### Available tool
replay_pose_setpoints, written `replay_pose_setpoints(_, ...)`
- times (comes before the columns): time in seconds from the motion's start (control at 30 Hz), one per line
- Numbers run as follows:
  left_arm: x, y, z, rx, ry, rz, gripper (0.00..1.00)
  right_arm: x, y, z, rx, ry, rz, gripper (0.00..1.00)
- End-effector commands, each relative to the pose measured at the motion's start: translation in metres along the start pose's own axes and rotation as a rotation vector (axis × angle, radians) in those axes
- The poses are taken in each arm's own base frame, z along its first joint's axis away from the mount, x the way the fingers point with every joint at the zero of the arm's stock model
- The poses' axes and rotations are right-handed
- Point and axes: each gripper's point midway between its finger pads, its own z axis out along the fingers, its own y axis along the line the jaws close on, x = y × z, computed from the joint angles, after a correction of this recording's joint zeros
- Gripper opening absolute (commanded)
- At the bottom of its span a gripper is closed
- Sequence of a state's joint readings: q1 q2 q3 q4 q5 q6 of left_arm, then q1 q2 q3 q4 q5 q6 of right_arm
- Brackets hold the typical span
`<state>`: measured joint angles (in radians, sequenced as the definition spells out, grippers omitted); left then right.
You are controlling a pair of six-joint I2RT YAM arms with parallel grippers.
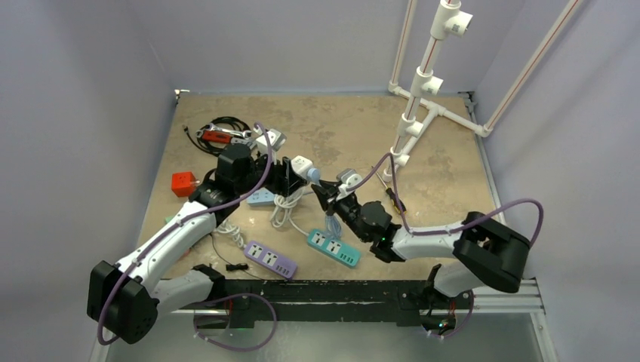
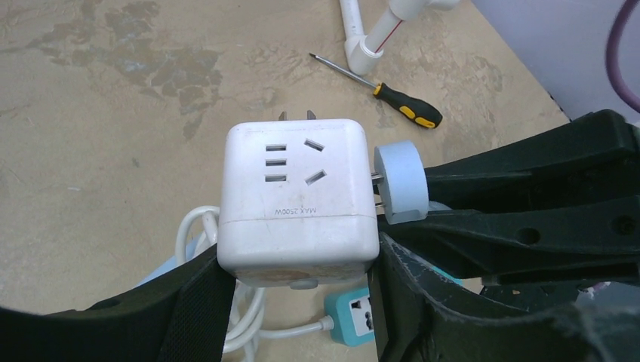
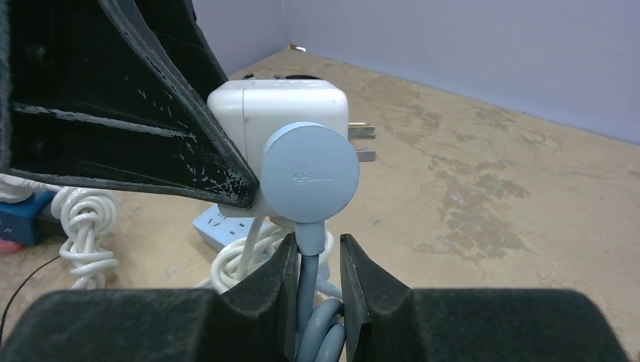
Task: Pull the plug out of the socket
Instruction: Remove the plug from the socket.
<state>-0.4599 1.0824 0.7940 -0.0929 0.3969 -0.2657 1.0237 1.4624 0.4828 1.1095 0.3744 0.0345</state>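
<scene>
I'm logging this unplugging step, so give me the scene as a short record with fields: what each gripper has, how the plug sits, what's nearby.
left gripper: shut on the white cube, held above the table
right gripper: shut on the cord just below the blue plug
plug state: in the cube's side face, prongs partly showing
nearby: screwdriver and teal strip on the table
</scene>
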Motion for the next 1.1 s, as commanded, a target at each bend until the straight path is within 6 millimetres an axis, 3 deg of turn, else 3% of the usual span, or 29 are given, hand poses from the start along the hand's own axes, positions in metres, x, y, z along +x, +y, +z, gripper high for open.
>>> replay_pose_setpoints(0.0, -0.035, 0.042, -0.016, -0.271, -0.077, 0.071, 0.0, -0.06, -0.034, -0.017, 0.136, -0.156, 0.057, 0.0)
replay_pose_setpoints(0.17, -0.028, 0.063, -0.015, -0.377, -0.049, 0.067, 0.0, -0.101, -0.042, -0.038, 0.139, -0.244, 0.077, 0.0)
replay_pose_setpoints(0.27, -0.027, 0.066, -0.014, -0.392, -0.047, 0.058, 0.0, -0.112, -0.047, -0.048, 0.147, -0.276, 0.058, 0.0)
replay_pose_setpoints(0.4, -0.028, 0.05, -0.004, -0.278, -0.061, 0.027, 0.0, -0.106, -0.049, -0.053, 0.143, -0.286, 0.053, 0.0)
replay_pose_setpoints(0.53, -0.028, 0.047, 0.0, -0.238, -0.051, 0.004, 0.0, -0.098, -0.046, -0.049, 0.132, -0.284, 0.046, 0.0)
replay_pose_setpoints(0.8, -0.046, 0.05, -0.021, -0.297, -0.131, 0.041, 0.0, -0.108, -0.046, -0.048, 0.15, -0.298, 0.034, 0.0)
replay_pose_setpoints(0.9, -0.06, 0.04, -0.034, -0.28, -0.2, 0.072, 0.0, -0.11, -0.048, -0.042, 0.176, -0.273, 0.027, 0.0)
replay_pose_setpoints(1.07, -0.072, 0.001, -0.041, -0.091, -0.265, 0.137, 0.0, -0.118, -0.045, -0.015, 0.211, -0.23, 0.01, 0.0)
